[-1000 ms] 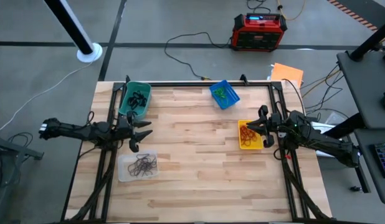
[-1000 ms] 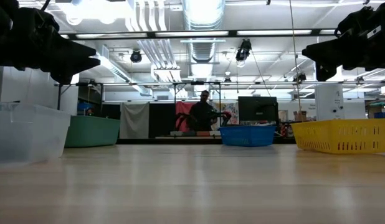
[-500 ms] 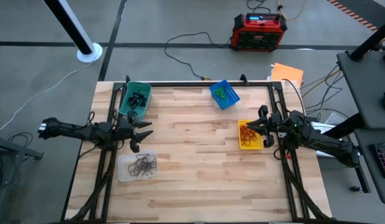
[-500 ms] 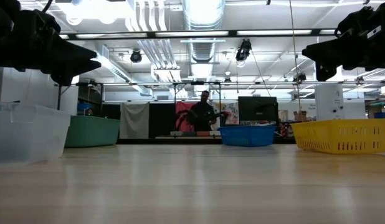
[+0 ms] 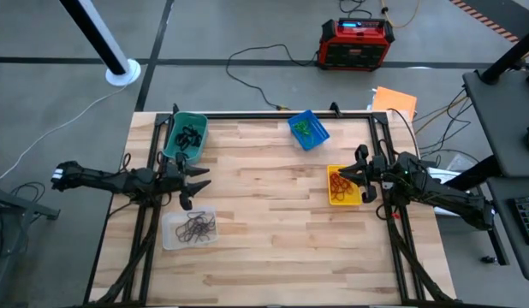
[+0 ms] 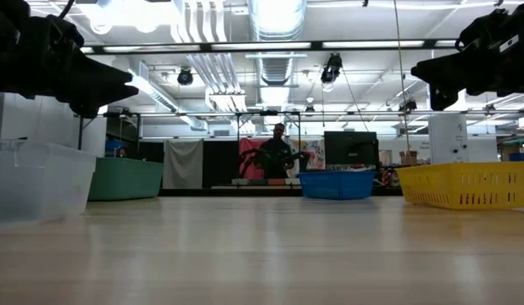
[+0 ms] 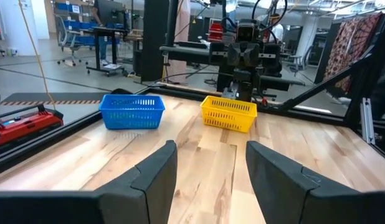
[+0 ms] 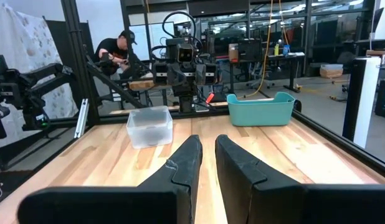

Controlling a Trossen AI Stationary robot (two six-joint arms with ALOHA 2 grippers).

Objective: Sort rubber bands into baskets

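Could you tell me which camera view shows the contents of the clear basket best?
The high view: the clear basket lies open from above, dark bands inside. The low and right wrist views show only its translucent wall; the left wrist view misses it.

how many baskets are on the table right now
4. Teal basket at the far left corner, clear basket nearer on the left, blue basket far centre, yellow basket on the right. None seems hidden.

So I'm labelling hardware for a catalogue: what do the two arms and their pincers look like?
Both arms are dark, slim and jointed, with cables along them. The left pincer and the right pincer each have two black, wedge-shaped fingers. The left arm's far end shows a pale tip.
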